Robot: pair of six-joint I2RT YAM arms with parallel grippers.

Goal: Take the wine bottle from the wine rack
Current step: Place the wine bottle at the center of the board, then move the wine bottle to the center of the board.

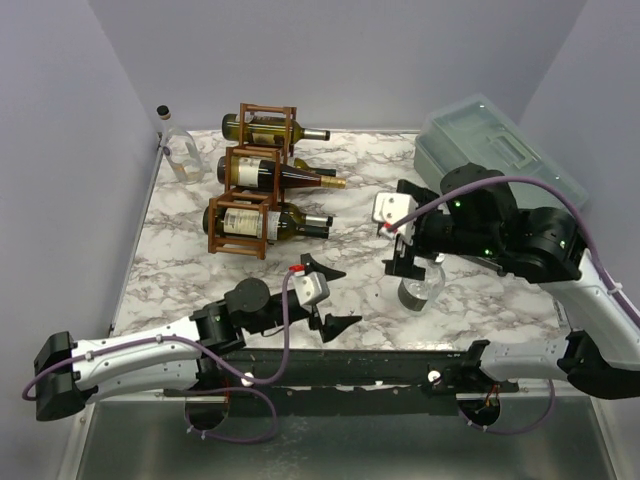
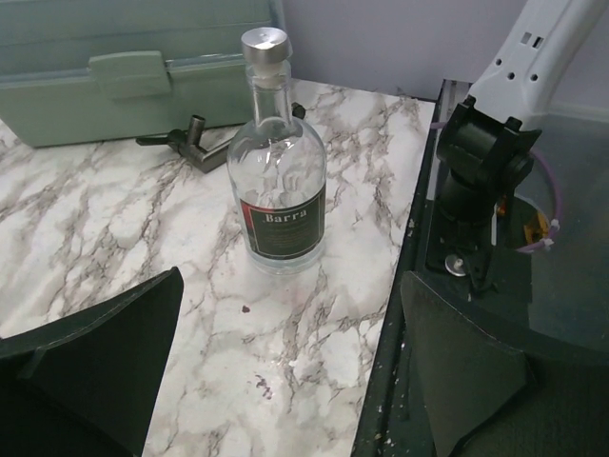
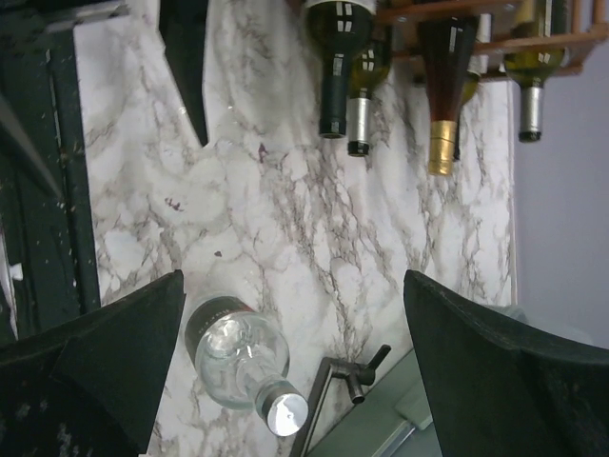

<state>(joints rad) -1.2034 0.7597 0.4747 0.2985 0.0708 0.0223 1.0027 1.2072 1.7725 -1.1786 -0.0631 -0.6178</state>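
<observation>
White links (image 1: 140, 355), black joints (image 1: 245, 297), purple cables (image 1: 287, 330); left hand (image 2: 290, 276), right hand (image 3: 295, 286) black.

Seen from the right wrist, the wine rack (image 3: 561, 40) and its wine bottles (image 3: 442, 76) are cut off by the top edge, only necks showing. Overhead, the right arm (image 1: 500, 225) hides part of a clear bottle (image 1: 418, 293), and the rack's bottle labels (image 1: 240, 222) are too small to read.

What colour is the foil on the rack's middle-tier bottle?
Gold foil; right wrist view shows it best.
</observation>
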